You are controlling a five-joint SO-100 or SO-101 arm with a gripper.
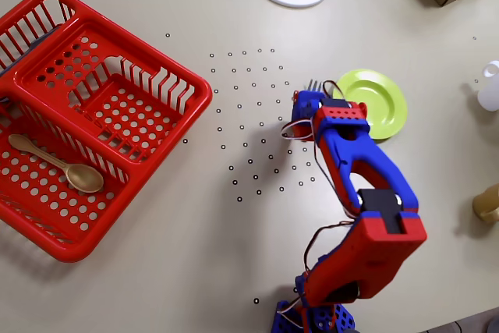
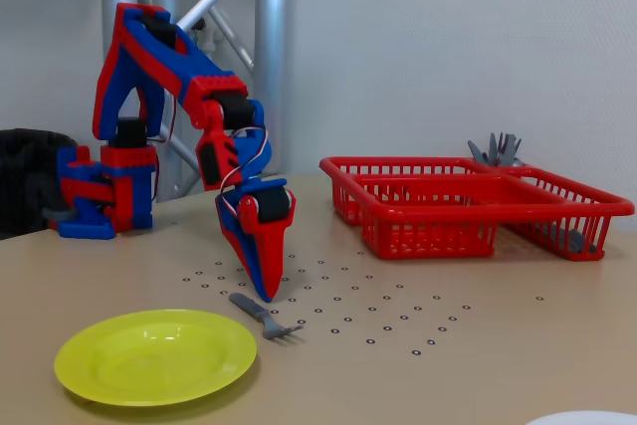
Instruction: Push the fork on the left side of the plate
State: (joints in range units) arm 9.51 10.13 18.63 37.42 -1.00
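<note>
Fixed view: fork (image 2: 265, 316) flat on table, at 2 o'clock just off plate (image 2: 154, 354) rim. Gripper (image 2: 265, 293) pointing down, tip just above handle, fingers together, holding nothing. Fork likely light, stiff, slippery: push sideways at mid-handle, or it may pivot.

My gripper (image 2: 265, 295) points down at centre frame, the small metal fork (image 2: 265, 315) just below it, the round green plate (image 2: 154, 354) lower left, the red plastic basket (image 2: 478, 204) right.
</note>
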